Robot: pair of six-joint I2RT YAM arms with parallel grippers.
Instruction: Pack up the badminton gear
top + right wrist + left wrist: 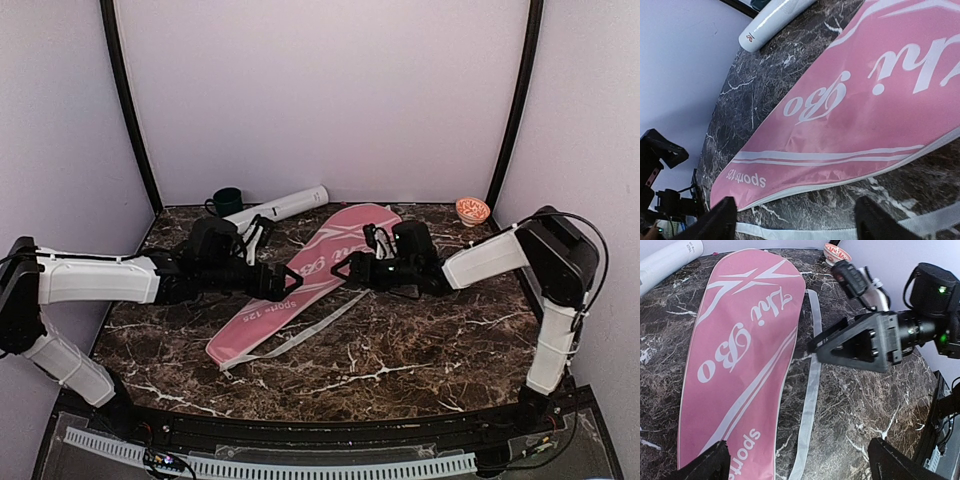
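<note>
Our overhead view has the pink bag [250,325] lying flat and slantwise on the marble table [420,350]. Both arms reach over its middle, likely so that each can take one long edge. The left gripper [288,282] and right gripper [345,272] hover just above the bag, fingers spread wide, holding nothing. This view shows the white tube [280,206] and green mug [228,201] behind the bag. The wrist views make its lettering and loose strap [812,390] plain. We see no rackets or shuttlecocks and cannot tell whether the bag holds them.
</note>
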